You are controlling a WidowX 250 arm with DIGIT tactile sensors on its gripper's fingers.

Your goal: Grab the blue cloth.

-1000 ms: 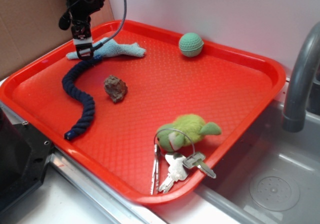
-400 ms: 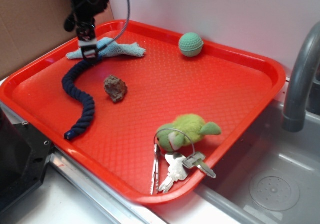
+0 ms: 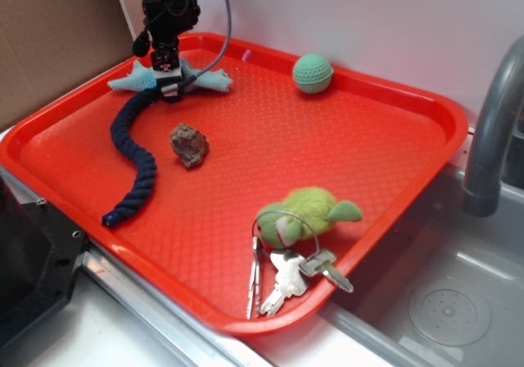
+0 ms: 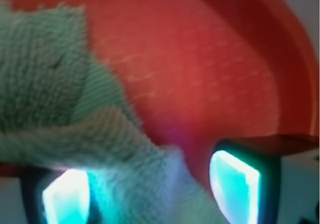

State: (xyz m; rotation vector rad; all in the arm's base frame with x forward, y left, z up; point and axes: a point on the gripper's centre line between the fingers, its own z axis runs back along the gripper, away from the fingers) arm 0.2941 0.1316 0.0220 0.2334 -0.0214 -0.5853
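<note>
1 gripper point(image 3: 170, 93) sits low on the blue cloth point(image 3: 206, 80) at the far left corner of the red tray point(image 3: 426, 97). Wrist view: jaws apart, cloth point(image 4: 75, 134) lying between the 2 pads point(image 4: 235, 186), no clamp visible. Navy rope point(image 3: 135, 162) touches the cloth's near edge; rock point(image 3: 189, 145) nearby.

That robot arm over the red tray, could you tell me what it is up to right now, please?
The WidowX arm has its tool down on the pale blue cloth at the far left corner of the red tray, going for a grab. The wrist view shows the cloth lying between the two fingers, which are apart, so nothing is clamped yet. The navy rope, the rock, the green ball, and the plush toy with the keys lie elsewhere on the tray.
</note>
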